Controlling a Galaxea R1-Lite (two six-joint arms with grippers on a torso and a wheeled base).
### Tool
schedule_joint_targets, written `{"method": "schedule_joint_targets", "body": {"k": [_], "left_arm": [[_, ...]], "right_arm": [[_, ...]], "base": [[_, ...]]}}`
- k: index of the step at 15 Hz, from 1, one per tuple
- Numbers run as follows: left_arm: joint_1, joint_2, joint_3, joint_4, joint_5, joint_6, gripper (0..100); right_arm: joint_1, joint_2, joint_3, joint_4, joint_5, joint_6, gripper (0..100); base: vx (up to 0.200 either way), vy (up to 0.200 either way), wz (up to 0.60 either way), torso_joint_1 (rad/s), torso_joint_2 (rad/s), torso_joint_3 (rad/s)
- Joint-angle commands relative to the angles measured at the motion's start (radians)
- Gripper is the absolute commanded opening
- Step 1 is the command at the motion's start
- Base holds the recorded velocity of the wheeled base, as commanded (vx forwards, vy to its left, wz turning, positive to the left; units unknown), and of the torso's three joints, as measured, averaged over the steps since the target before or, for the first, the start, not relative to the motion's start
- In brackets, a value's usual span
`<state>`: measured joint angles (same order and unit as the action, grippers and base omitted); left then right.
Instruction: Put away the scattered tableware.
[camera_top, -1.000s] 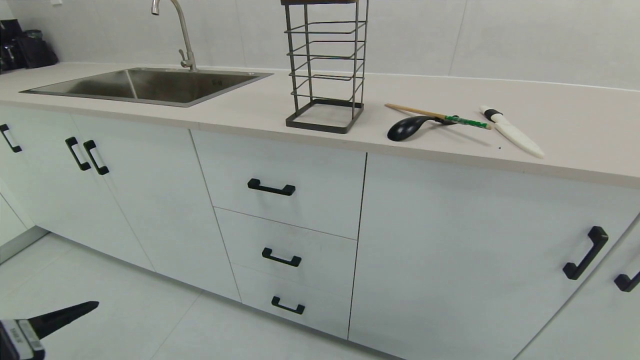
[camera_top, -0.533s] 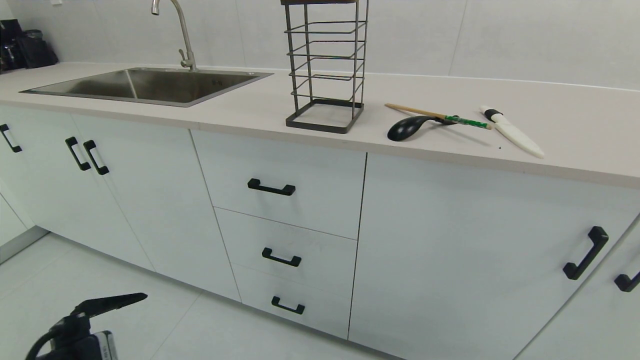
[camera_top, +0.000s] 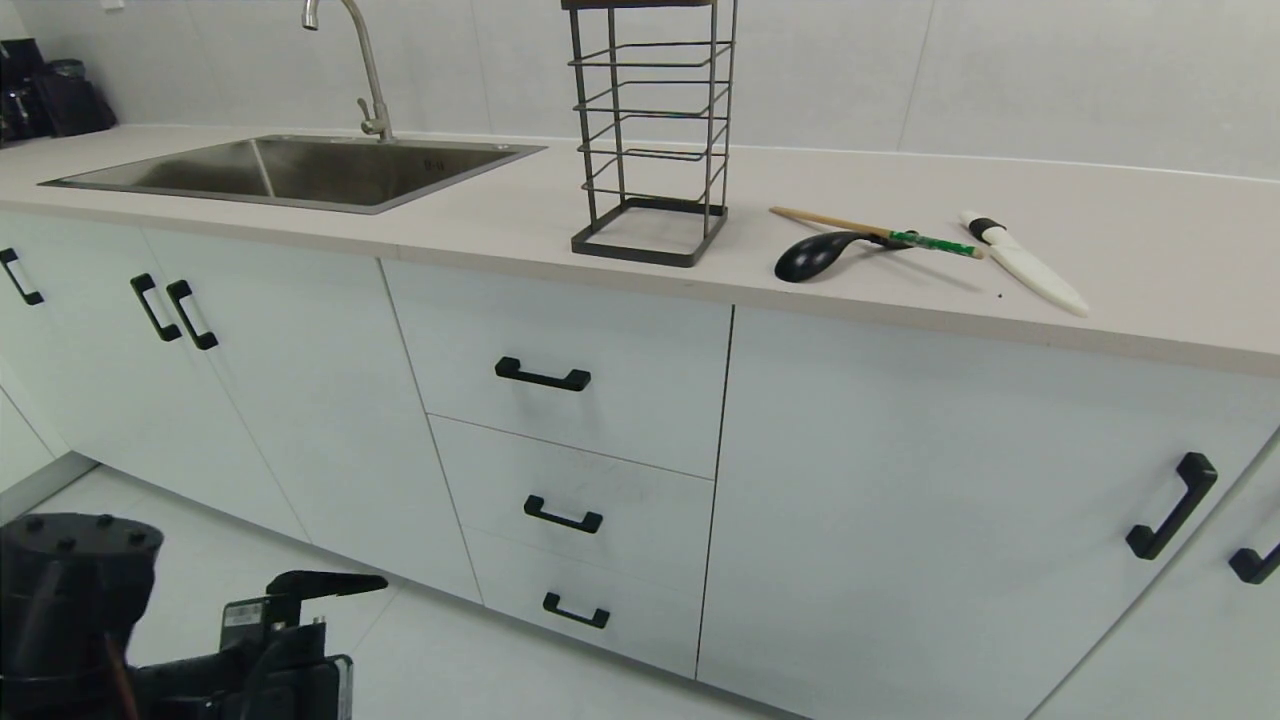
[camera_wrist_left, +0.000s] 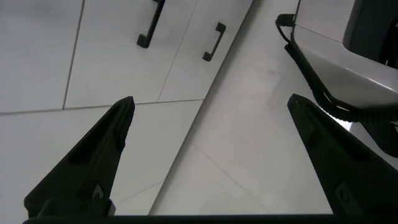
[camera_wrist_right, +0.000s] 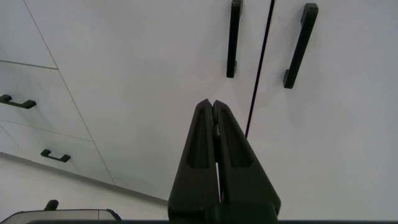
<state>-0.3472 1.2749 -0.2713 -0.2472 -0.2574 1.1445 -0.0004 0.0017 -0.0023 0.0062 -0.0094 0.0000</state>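
As it hangs low, left hand (camera_wrist_left: 211, 106) — splayed

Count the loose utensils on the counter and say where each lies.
3. A black spoon lies right of the wire rack, a wooden chopstick crosses its handle, and a white knife lies farther right. A second chopstick may hide against the first.

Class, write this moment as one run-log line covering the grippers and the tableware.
left gripper: open, low over floor | right gripper: shut, facing cabinet doors | black spoon, chopsticks, white knife: on countertop, untouched
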Motion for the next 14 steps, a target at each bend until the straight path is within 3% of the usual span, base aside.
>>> {"method": "schedule_joint_targets", "body": {"k": [1, 3, 7, 14], "left_arm": [[-0.013, 0.161, -0.083, -0.003, -0.003, 0.034, 100], [-0.004, 0.254, -0.129, -0.035, -0.008, 0.058, 100], [-0.003, 0.408, -0.143, -0.153, -0.005, 0.055, 100], [-0.001, 0.702, -0.281, -0.353, -0.002, 0.060, 100]], "right_arm": [[0.000, 0.001, -0.001, 0.000, 0.000, 0.000, 0], [0.000, 0.001, -0.001, 0.000, 0.000, 0.000, 0], [0.000, 0.001, -0.001, 0.000, 0.000, 0.000, 0], [0.000, 0.001, -0.001, 0.000, 0.000, 0.000, 0]], "base": [[0.000, 0.000, 0.00, 0.000, 0.00, 0.000], [0.000, 0.000, 0.00, 0.000, 0.00, 0.000], [0.000, 0.000, 0.00, 0.000, 0.00, 0.000], [0.000, 0.000, 0.00, 0.000, 0.00, 0.000]]}}
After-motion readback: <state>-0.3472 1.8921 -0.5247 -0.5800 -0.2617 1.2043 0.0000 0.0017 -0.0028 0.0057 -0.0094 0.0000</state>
